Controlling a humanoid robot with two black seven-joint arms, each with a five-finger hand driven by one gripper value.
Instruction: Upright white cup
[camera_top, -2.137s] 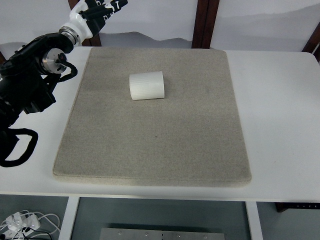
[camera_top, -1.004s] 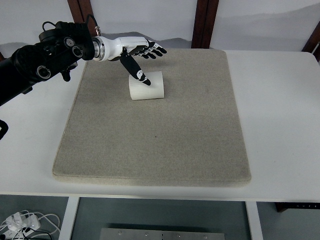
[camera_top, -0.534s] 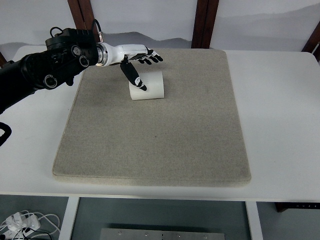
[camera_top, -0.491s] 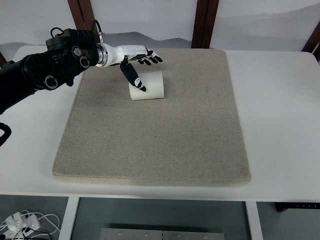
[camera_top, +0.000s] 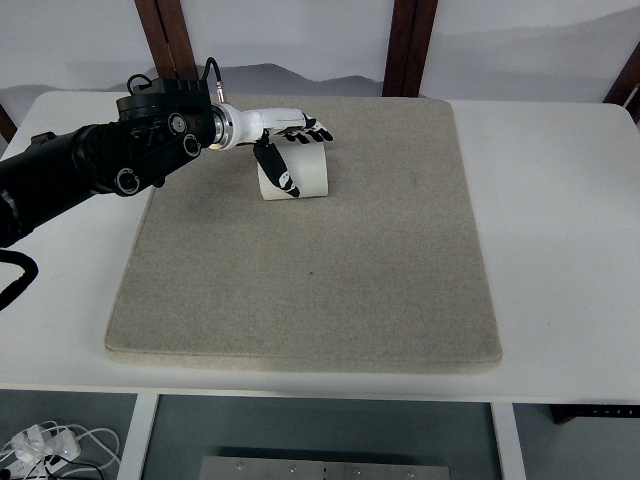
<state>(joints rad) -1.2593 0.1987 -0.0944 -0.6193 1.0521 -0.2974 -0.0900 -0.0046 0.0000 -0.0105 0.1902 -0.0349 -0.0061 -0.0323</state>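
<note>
Upper left of frame: the left hand (camera_top: 285, 135) and its black arm lie over the white cup (camera_top: 297, 172), barring the way in from the left and from above.
Cup's right and lower sides: bare grey mat (camera_top: 330, 270), free to pass.
Right half of frame: only grey mat and white table (camera_top: 560, 240), unobstructed.
Bottom of frame: mat and table edge, open.

left hand (camera_top: 285, 140) swung in from the table's far-left corner, now lower and further over white cup (camera_top: 300, 172); fingers spread across its top, thumb down its near-left face. Cup unmoved, on its side.
</note>
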